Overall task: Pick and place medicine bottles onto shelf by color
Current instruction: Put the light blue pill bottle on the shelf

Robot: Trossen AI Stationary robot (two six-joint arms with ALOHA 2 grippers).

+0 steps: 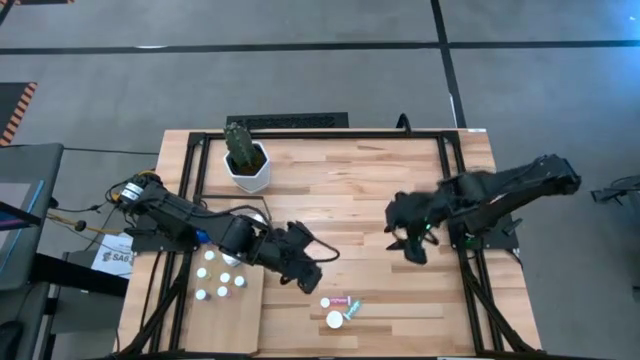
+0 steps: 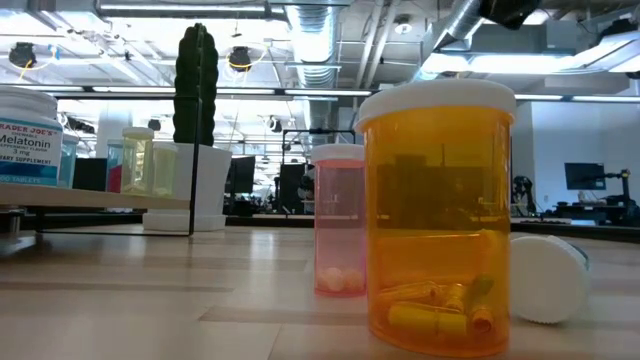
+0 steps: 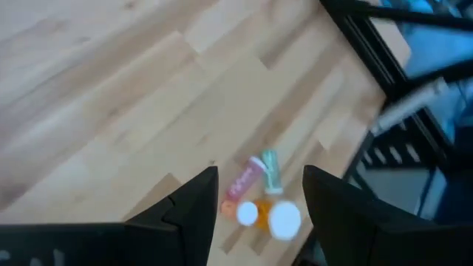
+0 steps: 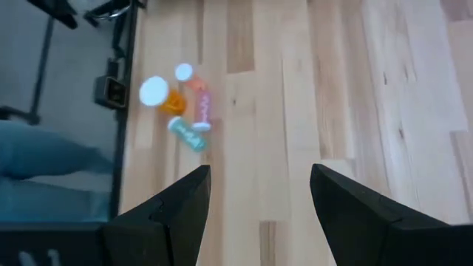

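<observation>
Four medicine bottles stand or lie together near the table's front edge. An amber one (image 2: 438,230) and a pink one (image 2: 339,220) are upright, and a green one (image 1: 353,308) and another pink one lie on their sides beside them. Several more white-capped bottles (image 1: 220,280) stand on the pale shelf (image 1: 245,325) at the front left. My left gripper (image 1: 308,275) hangs open above the table between the shelf and the four bottles, its fingers (image 3: 199,196) framing them from a distance. My right gripper (image 1: 412,252) hovers open over the table's right half, also looking at the bottles (image 4: 185,103).
A cactus in a white pot (image 1: 246,160) stands at the back left of the table. Black frame rails (image 1: 455,180) run along the left and right sides. Bare plank tabletop (image 1: 340,200) lies between the two arms.
</observation>
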